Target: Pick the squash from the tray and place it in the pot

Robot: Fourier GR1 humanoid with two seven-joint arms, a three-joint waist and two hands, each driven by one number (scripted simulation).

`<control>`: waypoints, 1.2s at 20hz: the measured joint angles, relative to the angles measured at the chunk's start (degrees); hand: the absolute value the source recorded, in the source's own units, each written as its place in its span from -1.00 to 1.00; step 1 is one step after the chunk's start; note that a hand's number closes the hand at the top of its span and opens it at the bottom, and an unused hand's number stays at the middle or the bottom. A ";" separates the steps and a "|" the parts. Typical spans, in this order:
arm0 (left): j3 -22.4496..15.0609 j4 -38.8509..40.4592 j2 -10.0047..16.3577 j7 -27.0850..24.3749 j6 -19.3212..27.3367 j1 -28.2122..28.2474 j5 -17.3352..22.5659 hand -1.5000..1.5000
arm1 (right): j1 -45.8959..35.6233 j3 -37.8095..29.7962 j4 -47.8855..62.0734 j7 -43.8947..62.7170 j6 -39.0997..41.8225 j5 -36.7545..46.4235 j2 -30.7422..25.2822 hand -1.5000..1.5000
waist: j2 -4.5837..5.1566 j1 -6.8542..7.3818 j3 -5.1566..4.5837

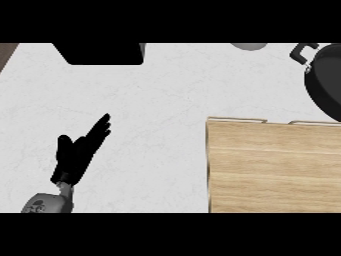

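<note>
One hand visible: left hand (74, 155) near-left, fingers straight, holding nothing; right hand unseen. No squash visible on tray (276, 170); pot (334, 82) far right. Best locate squash first, then reach from above.

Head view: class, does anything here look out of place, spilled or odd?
One oddity: the wooden tray is bare where it shows, and no squash appears anywhere in view. The black pot stands upright beyond it, cut off by the right edge. The left robot hand is open over the counter. Nothing spilled.
</note>
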 measured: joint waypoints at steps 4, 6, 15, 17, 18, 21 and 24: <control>0.58 -0.40 0.11 0.90 -0.83 -0.29 0.29 0.00 | -0.91 0.64 -2.45 1.38 -3.77 1.71 -2.41 1.00 | -0.06 -0.07 -0.09; 0.81 -0.31 0.12 0.47 -0.92 -0.02 -0.02 0.00 | -1.76 1.28 -4.17 3.67 -4.97 2.58 -3.92 1.00 | -0.08 -0.07 -0.11; 1.21 -1.05 -0.26 1.09 -1.47 0.27 -0.81 0.00 | -8.40 6.85 -15.93 21.85 -8.38 6.78 -8.09 1.00 | -0.14 0.09 -0.19; 1.13 -0.13 -0.70 0.90 -1.42 -0.60 -1.21 0.00 | -11.74 9.14 -16.63 26.09 -8.16 8.34 -9.35 1.00 | -0.06 0.29 -0.18; 1.14 -0.60 -0.53 1.04 -1.90 -0.17 -1.00 0.00 | -13.23 10.38 -16.31 27.56 -8.29 9.35 -9.54 1.00 | -0.04 0.45 -0.18; 1.36 0.54 -0.68 0.03 -2.34 -0.49 -1.17 0.00 | -19.05 14.59 -14.81 32.06 -8.57 12.83 -10.32 1.00 | 0.12 1.02 -0.15; 1.05 1.21 -1.69 -0.09 -1.74 -1.26 -1.87 0.00 | -24.17 18.93 -13.05 35.85 -9.24 16.80 -9.81 1.00 | 0.17 1.18 -0.15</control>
